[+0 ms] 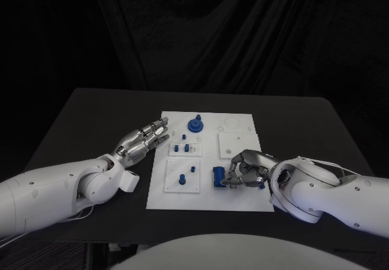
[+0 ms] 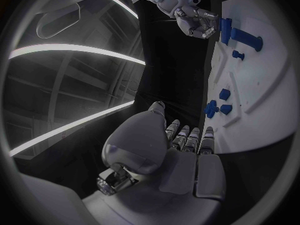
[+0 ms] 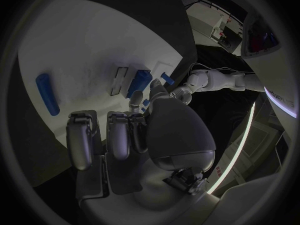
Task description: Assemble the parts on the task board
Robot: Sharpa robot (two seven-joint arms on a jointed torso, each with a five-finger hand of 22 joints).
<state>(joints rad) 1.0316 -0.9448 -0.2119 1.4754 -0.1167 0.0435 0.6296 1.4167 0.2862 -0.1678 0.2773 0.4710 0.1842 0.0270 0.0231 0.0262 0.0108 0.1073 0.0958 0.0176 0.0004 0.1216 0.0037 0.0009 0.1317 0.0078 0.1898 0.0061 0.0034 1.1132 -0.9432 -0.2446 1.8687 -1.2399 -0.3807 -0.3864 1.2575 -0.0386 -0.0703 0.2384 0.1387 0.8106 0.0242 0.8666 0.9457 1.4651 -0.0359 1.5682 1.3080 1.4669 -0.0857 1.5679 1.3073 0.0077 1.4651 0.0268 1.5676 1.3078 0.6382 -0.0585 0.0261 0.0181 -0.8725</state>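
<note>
The white task board (image 1: 243, 197) lies in the middle of the black table. Blue parts on it: a round knob (image 1: 194, 124) at the far end, small pegs (image 1: 187, 148) in the middle, two pegs (image 1: 182, 180) on the near left plate, and an oblong block (image 1: 218, 176) (image 3: 47, 93). My right hand (image 1: 245, 170) (image 2: 194, 20) hovers just right of that block with fingers (image 3: 81, 135) bent down, holding nothing; my thumb tip reaches over the block's right edge. My left hand (image 1: 144, 139) reaches flat over the board's left edge, fingers (image 2: 187, 137) stretched out and empty.
Bare black table (image 1: 97, 112) runs along both sides of the board and behind it. A dark curtain hangs behind the table. The board's right half has shallow recessed outlines (image 1: 235, 121) with nothing standing in them.
</note>
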